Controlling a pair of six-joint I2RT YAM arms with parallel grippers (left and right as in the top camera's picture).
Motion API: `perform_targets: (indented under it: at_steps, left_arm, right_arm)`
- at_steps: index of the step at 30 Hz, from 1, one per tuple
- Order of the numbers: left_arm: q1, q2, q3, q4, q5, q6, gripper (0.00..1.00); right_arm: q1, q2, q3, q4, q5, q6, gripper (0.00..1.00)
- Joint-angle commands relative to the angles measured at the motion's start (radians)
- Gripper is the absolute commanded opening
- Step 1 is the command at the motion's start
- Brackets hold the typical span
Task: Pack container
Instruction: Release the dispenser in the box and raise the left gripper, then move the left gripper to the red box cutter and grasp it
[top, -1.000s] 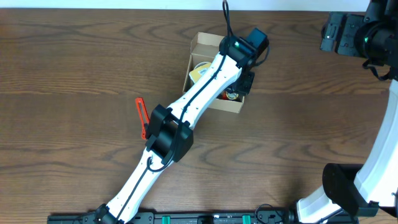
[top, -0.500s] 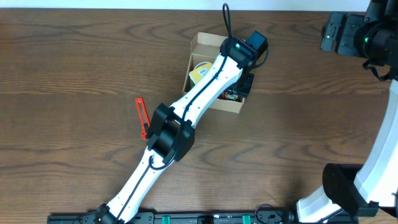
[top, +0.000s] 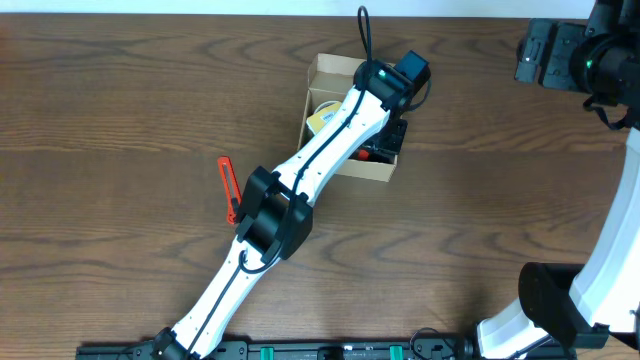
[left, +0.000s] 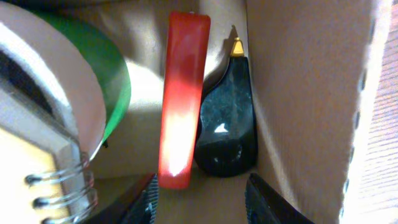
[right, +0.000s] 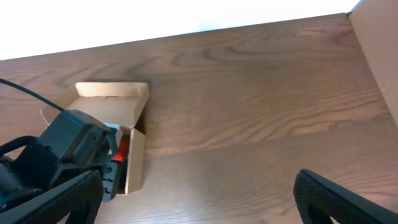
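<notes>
The container, a tan cardboard box (top: 323, 72) with its flap open, stands at the table's middle back; it also shows in the right wrist view (right: 132, 158). My left gripper (top: 397, 137) reaches down into its right end. In the left wrist view my left gripper (left: 205, 208) is open and empty just above the box floor. In front of it lie a red flat clip (left: 183, 99) and a dark glossy item with a gold tip (left: 227, 121) against the box wall (left: 298, 93). My right gripper (right: 196, 202) is open and empty, high above the table to the right of the box.
Inside the box are also a green tape roll (left: 111, 81) and a spiral-bound pad (left: 37, 165). A second red clip (top: 228, 188) lies on the table left of my left arm. Bare wood lies right of the box.
A red item now shows in the box beside my left gripper, where a mixed-coloured patch showed before. The arms have barely moved.
</notes>
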Motion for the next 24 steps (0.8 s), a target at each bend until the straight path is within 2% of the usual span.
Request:
perform_targets:
  at_steps: [1,9,14,16,20,24]
  left_arm:
    - [-0.001,-0.135,0.058,-0.014,-0.048,0.019,0.44]
    - [-0.001,-0.357,0.064,-0.170,-0.291,0.023,0.43]
    - [0.009,-0.406,0.061,-0.311,-0.456,0.013,0.41]
    - [0.026,-0.418,0.035,-0.311,-0.414,0.020,0.41]
    - [0.071,-0.442,-0.022,-0.311,-0.397,-0.101,0.36]
    - [0.142,-0.463,-0.123,-0.311,-0.386,-0.151,0.36]
  right_arm:
    - [-0.009,0.001,0.000,-0.002,0.000,0.012,0.99]
    - [-0.009,0.001,0.000,-0.002,0.000,0.012,0.99]
    - [-0.009,0.001,0.000,-0.002,0.000,0.012,0.99]
    - [-0.009,0.001,0.000,-0.002,0.000,0.012,0.99]
    - [-0.009,0.001,0.000,-0.002,0.000,0.012,0.99]
    - [-0.009,0.001,0.000,-0.002,0.000,0.012,0.99]
